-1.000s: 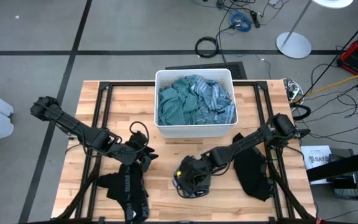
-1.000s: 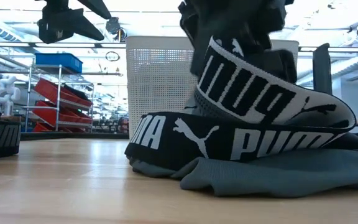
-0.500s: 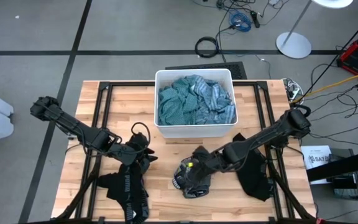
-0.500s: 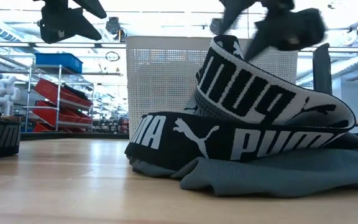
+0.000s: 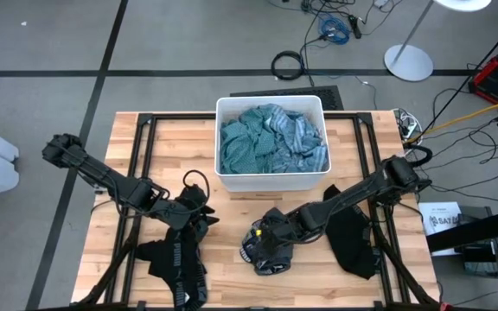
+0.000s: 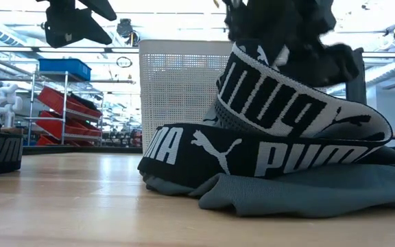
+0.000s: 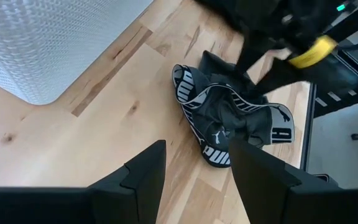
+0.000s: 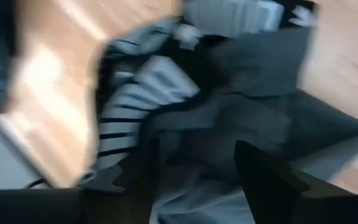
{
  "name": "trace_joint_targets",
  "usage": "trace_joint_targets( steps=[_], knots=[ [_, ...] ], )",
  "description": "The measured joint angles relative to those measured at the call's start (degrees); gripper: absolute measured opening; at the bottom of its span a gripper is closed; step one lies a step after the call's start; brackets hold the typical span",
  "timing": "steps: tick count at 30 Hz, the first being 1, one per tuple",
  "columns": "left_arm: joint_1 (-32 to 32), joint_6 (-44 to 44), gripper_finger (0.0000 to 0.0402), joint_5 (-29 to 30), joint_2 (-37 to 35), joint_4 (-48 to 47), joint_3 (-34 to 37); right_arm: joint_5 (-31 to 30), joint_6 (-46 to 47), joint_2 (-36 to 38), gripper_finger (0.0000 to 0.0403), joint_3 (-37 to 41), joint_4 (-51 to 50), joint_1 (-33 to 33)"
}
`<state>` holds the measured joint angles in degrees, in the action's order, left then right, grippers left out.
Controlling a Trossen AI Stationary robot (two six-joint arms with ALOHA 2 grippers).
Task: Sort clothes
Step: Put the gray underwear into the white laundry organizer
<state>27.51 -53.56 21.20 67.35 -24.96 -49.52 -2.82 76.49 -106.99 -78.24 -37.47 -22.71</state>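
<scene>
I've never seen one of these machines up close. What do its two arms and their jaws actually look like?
Both arms are dark, nearly black, built of slim jointed segments with bulkier rounded joints. The left arm has a black cable looping above its wrist. The right arm carries a yellow band and a small green light near its wrist. The left gripper ends in two flat, angular black jaws.

My wooden table (image 5: 180, 147) carries a white bin (image 5: 271, 181) at its far middle. Nearer than the bin, just off its front edge, lies a crumpled black garment with white lettering (image 5: 266, 250). To the bin's near left sits another black lettered piece (image 5: 180, 268); to its near right, a plain black cloth (image 5: 353, 242).
</scene>
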Motion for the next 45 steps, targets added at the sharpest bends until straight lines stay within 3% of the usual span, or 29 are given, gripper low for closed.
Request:
trace_joint_targets(
  steps=[18, 30, 34, 39, 45],
  knots=[
    [-1.8, 0.0, 0.0185, -0.1, 0.0, 0.0, 0.0, 0.3, -4.0, -3.7, 0.0199, 0.0, 0.3, 0.6],
    [-3.5, -0.6, 0.0185, -0.1, 0.0, 0.4, 0.0, 4.6, -14.0, -14.2, 0.0196, -0.9, -2.7, 0.6],
    [-3.5, -2.5, 0.0185, -0.1, 0.0, 0.3, 0.0, 4.5, -17.4, -14.3, 0.0149, -0.9, -4.3, 0.6],
    [-3.5, -4.2, 0.0185, -0.1, 0.0, 0.4, 0.0, 1.6, -22.9, -11.5, 0.0024, 0.0, -4.5, 1.0],
    [-3.5, -5.0, 0.0185, 0.0, 0.0, 0.6, 0.0, -1.5, -25.3, -6.3, 0.0007, 0.7, -5.6, 2.7]
  ],
)
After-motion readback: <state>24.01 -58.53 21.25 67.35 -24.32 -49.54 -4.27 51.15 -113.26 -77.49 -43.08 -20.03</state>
